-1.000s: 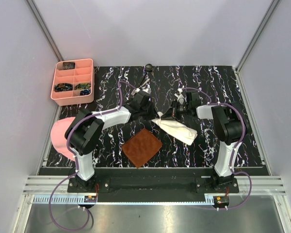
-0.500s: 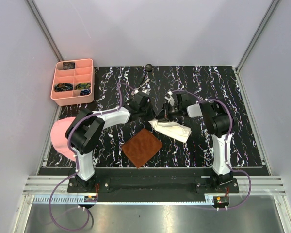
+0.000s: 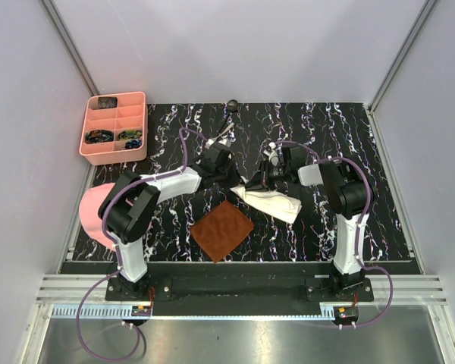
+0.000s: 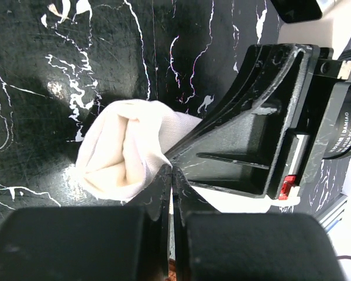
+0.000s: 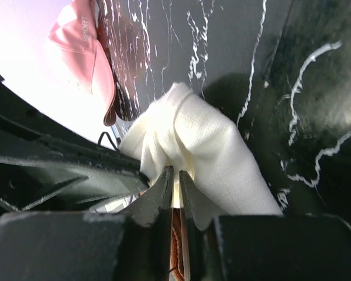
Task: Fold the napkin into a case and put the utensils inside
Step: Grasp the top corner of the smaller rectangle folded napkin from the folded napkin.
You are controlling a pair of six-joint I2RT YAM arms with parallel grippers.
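Top cam: L arm runs from its base up the left side, elbow bent, forearm angled to mid-table. L gripper (image 3: 241, 180) sits at the left tip of the napkin (image 3: 277, 203). R arm stands upright from its base, w/ the forearm turned left. R gripper (image 3: 257, 180) meets the same napkin tip, so both tools are nose to nose. The napkin is a bunched cream strip on the black marble table (image 3: 326, 129), slanting down-right, just right of the brown mat (image 3: 222, 230). Pink tray (image 3: 114, 127) is at far left, pink cap (image 3: 91, 212) at the left edge, and the dark spoon (image 3: 230, 112) at the far edge, well apart from the cloth.

L wrist cam: L fingers are pressed flat together, no gap. Napkin (image 4: 120, 146) is a rolled wad left of the tips, w/ cloth showing on both sides of them, so a thin fold looks pinched. R gripper's black body fills the right side, its nose right against the L tips.

R wrist cam: R gripper (image 5: 174, 175) jaws are a narrow slit apart, w/ cream cloth in the slit. Napkin (image 5: 210, 152) bulges just past the tips. L gripper's dark body is at left, touching distance. Cap is in the top left corner.
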